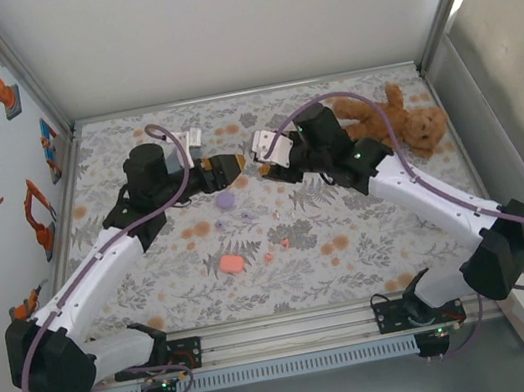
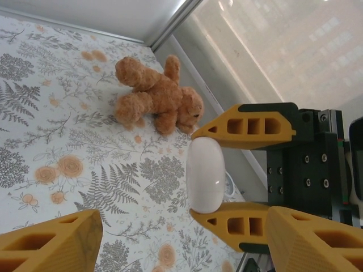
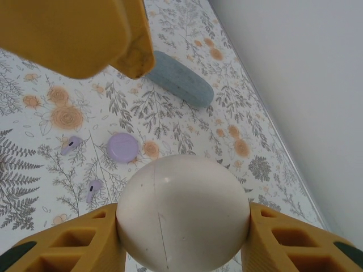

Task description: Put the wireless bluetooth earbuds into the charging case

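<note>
My right gripper [image 3: 182, 229] is shut on a white egg-shaped charging case [image 3: 182, 212], one finger pressing each side. In the left wrist view the same white case [image 2: 205, 174] stands upright between the right gripper's yellow fingers [image 2: 249, 126], just ahead of my left gripper [image 2: 182, 241], which is open with nothing between its fingers. From above, both grippers, left [image 1: 229, 169] and right [image 1: 258, 164], meet tip to tip above the mat's far middle. Two lilac earbuds [image 3: 72, 145] [image 3: 93, 190] lie on the mat by a lilac case [image 3: 123, 147]. Small pink earbuds [image 1: 269, 256] lie near a salmon-pink case [image 1: 231, 263].
A brown teddy bear [image 1: 401, 121] lies at the back right of the floral mat. A blue-grey case [image 3: 178, 79] lies beyond the lilac one. Enclosure walls ring the mat on the left, back and right.
</note>
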`<state>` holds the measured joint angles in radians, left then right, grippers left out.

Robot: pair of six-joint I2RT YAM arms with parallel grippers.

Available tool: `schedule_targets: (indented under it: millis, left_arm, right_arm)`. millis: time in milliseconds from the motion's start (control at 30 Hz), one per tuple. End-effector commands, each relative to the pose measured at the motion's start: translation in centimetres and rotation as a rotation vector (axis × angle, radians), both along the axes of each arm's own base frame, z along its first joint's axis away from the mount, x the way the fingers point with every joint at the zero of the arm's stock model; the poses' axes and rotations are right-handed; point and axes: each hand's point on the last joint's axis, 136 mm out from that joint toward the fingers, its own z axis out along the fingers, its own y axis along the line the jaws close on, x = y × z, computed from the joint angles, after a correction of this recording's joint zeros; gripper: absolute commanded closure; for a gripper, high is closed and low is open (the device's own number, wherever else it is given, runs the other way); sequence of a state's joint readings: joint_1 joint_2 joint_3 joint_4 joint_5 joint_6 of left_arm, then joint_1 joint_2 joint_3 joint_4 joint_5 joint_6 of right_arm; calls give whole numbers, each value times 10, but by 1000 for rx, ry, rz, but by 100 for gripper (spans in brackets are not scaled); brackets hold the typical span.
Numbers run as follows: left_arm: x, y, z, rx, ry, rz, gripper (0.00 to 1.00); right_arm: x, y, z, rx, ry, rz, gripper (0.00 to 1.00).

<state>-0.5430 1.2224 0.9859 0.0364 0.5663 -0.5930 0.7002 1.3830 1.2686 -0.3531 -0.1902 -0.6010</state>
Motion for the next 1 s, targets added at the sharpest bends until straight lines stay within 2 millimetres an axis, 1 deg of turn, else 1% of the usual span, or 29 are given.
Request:
schedule_targets:
  millis: [0, 167, 567, 700, 900, 967]
  left_arm:
    - [-3, -10, 19, -24, -27, -40, 26]
    - [-5, -21, 12, 4, -12, -70, 29]
    - [-3, -37, 1, 39, 14, -110, 43]
    - [-3, -42, 0, 32, 27, -120, 51]
    - [-3, -44, 0, 27, 32, -124, 73]
    - [-3, -44, -1, 27, 33, -124, 78]
  right_arm:
    - [-6, 0, 12, -1, -59, 9, 60]
    - [-9, 4, 12, -24, -78, 18, 60]
    - [-18, 9, 15, -31, -94, 39, 60]
    - [-20, 11, 14, -42, -99, 46, 60]
    - [-16, 11, 12, -68, -113, 32, 60]
    - [-16, 11, 11, -71, -112, 27, 59]
